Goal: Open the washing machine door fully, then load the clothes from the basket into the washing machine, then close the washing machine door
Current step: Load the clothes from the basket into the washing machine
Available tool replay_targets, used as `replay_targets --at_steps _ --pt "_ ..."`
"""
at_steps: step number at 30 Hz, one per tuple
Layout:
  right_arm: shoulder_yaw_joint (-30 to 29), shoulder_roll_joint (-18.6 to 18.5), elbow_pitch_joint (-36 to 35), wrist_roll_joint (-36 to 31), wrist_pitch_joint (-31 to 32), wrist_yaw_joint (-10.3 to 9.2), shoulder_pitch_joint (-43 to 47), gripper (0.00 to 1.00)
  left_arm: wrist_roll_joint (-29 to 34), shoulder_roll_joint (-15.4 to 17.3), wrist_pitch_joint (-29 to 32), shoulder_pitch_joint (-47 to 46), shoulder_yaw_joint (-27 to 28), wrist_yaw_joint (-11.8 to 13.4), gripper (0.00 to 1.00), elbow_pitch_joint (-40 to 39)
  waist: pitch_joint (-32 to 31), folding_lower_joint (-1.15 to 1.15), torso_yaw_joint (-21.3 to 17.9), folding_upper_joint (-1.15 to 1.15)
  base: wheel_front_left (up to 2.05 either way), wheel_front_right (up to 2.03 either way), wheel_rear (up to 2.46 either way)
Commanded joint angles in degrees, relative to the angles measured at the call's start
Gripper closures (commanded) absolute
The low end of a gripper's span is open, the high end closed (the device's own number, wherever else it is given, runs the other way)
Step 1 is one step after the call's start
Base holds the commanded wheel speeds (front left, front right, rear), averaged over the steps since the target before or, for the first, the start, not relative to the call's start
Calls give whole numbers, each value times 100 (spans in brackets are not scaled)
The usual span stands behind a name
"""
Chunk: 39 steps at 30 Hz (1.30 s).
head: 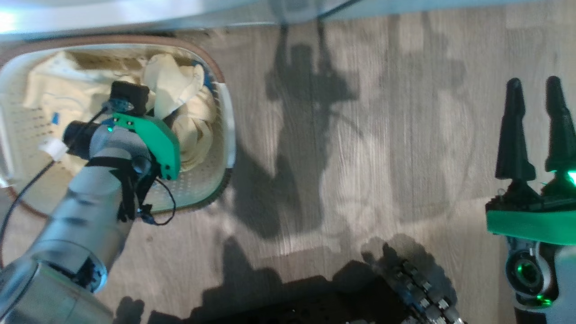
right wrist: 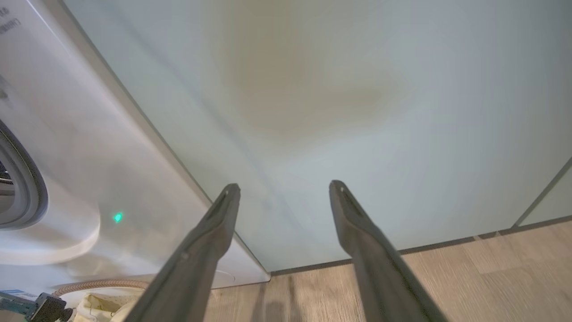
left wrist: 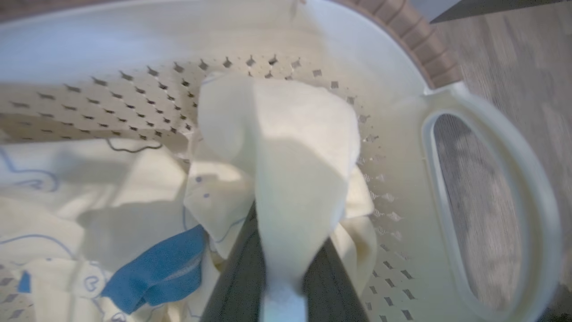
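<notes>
The basket [head: 198,186] is seen on the wooden floor [head: 382,157] at the far left, close against a white panel [head: 112,18] along the far edge. The clothes [head: 175,85] are heaped inside it, pale cream, with a blue patch [left wrist: 156,273] noted among them. The left gripper [left wrist: 290,232] is placed inside the right half of the basket. Its two dark fingers are set narrow, and a fold of the clothes is pinched between them, the cloth standing up past the fingertips near the perforated wall and the white handle [left wrist: 491,201]. The right gripper [head: 533,83] is held over bare floor at the right, well apart from the basket, jaws wide with nothing between them. From the right wrist, the washing machine [right wrist: 89,147] is recorded at the left, its grey gasket [right wrist: 27,188] just showing at the edge, and a pale green cabinet door [right wrist: 335,112] is seen beside it on the right. The basket rim is visible just below the machine's front.
</notes>
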Motion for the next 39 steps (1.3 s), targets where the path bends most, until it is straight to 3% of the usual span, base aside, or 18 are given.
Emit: replay_targets --at_steps 1,6,16,22,39 --pt "26 -65 -148 -76 -31 22 186 0 37 87 -88 185 85 17 100 -108 -198 0 182 0 0 0 0" --pt "-143 -65 -122 -338 -31 22 283 0 37 26 -133 366 307 238 100 -588 -581 0 455 0 0 0 0" --pt "-366 -65 -60 -728 -31 22 525 0 546 181 -137 1413 1302 837 100 -2835 -1409 0 961 0 0 0 0" --pt "-391 -65 -1 -868 -31 22 676 0 912 221 -137 2162 1914 1022 100 -4019 -1896 0 1195 0 0 0 0" --pt "-389 -65 288 -1127 -31 22 1256 0 1425 377 -138 3668 2838 1345 100 -5775 -3211 0 1612 0 0 0 0"
